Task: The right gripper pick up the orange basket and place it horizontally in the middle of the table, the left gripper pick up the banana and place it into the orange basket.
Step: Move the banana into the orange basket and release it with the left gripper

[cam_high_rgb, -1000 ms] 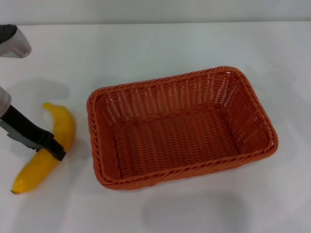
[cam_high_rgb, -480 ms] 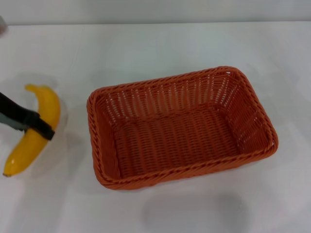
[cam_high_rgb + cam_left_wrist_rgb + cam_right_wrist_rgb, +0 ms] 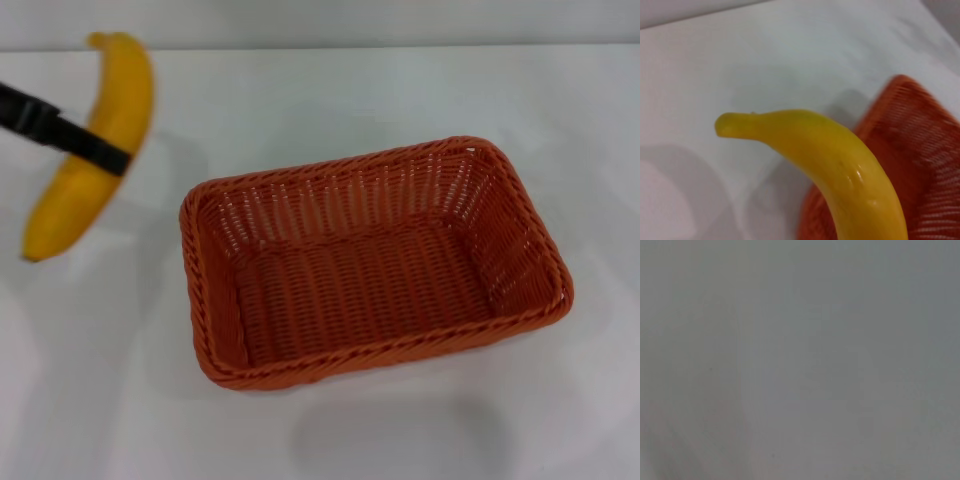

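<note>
The yellow banana [image 3: 95,140] hangs in the air at the upper left of the head view, clear of the white table [image 3: 330,90]. My left gripper [image 3: 85,147] is shut on its middle, its black finger bar crossing the fruit. In the left wrist view the banana [image 3: 840,170] fills the foreground with the basket's corner [image 3: 920,150] behind it. The orange basket [image 3: 370,260] lies flat and empty in the middle of the table, to the right of the banana. The right gripper is out of view.
The right wrist view shows only a plain grey surface. White tabletop lies bare all around the basket, with soft shadows at the left and in front of the basket.
My left gripper has lifted the banana off the table, up and a little toward the basket. The basket has not moved.
</note>
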Tool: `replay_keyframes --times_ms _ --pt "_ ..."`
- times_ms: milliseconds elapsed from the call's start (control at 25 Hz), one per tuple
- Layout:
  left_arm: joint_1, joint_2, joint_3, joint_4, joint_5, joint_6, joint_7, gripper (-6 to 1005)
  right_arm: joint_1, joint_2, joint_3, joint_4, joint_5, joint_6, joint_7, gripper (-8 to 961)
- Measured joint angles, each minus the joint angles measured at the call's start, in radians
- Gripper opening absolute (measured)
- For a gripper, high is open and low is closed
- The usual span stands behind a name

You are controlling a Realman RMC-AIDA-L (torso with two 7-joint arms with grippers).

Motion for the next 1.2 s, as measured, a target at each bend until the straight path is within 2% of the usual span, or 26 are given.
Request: replay_keyframes --times_ms 200,280,400,440,480,560,800,840,1000,1200 --pt "-0.065 -0.001 0.000 0.134 0.003 -0.002 0.019 501 0.021 0.000 -0.003 0.004 0.001 0.004 -0.003 576" --pt "-0.091 -0.010 0.000 0.157 -0.001 -0.009 0.029 501 0.034 0.000 -0.005 0.018 0.004 0.005 -0.012 576" --pt "-0.146 -0.044 0.000 0.181 0.003 -0.043 0.039 502 0.039 -0.001 -0.005 0.029 0.013 0.005 -0.027 576" --pt "-0.146 -0.044 0.000 0.181 0.003 -0.043 0.039 502 0.039 -0.001 -0.005 0.032 0.017 0.005 -0.030 576" --pt "-0.196 -0.077 0.000 0.226 0.024 -0.093 0.048 503 0.039 -0.001 -0.005 0.034 0.019 0.005 -0.034 576" --pt "-0.216 -0.093 0.000 0.254 0.039 -0.118 0.052 503 0.040 -0.001 -0.006 0.039 0.029 0.005 -0.048 576" --pt "-0.296 -0.181 0.000 0.347 0.159 -0.249 0.072 505 0.040 -0.002 -0.025 0.041 0.037 0.003 -0.062 576" --pt "-0.302 -0.188 0.000 0.359 0.171 -0.267 0.072 505 0.040 -0.002 -0.026 0.041 0.037 0.003 -0.063 576" --pt "-0.309 -0.195 -0.001 0.434 0.174 -0.328 0.063 506 0.034 -0.002 -0.028 0.041 0.037 0.002 -0.069 575" --pt "-0.310 -0.195 -0.002 0.445 0.159 -0.364 0.049 508 0.031 -0.002 -0.027 0.041 0.036 0.005 -0.075 575"
